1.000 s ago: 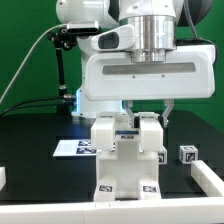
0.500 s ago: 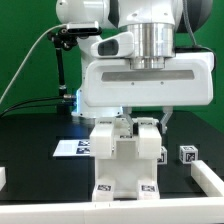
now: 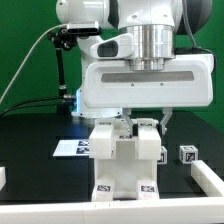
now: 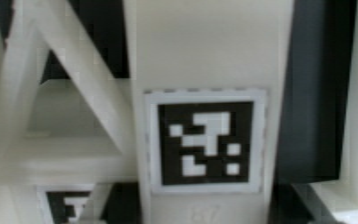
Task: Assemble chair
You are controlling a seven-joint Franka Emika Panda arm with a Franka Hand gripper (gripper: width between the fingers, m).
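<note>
The partly joined chair (image 3: 127,160) stands at the table's middle in the exterior view: white blocky parts with marker tags on their lower front. My gripper (image 3: 145,119) hangs straight above it, its fingers reaching down round the top parts. In the wrist view a white post with a black-and-white tag (image 4: 202,140) fills the middle, with dark gaps on both sides of it, but the jaws are just starting to open on the part between them. A slanted white bar (image 4: 78,90) crosses beside the post. The fingertips themselves are mostly hidden.
The marker board (image 3: 72,148) lies behind the chair towards the exterior view's left. A small tagged white block (image 3: 187,153) sits at the right, a larger white part (image 3: 211,181) at the right front edge, and another white piece (image 3: 3,177) at the left edge.
The hand and the chair's top parts sit slightly lower than a second ago. The fingers are just starting to open on the part between them.
</note>
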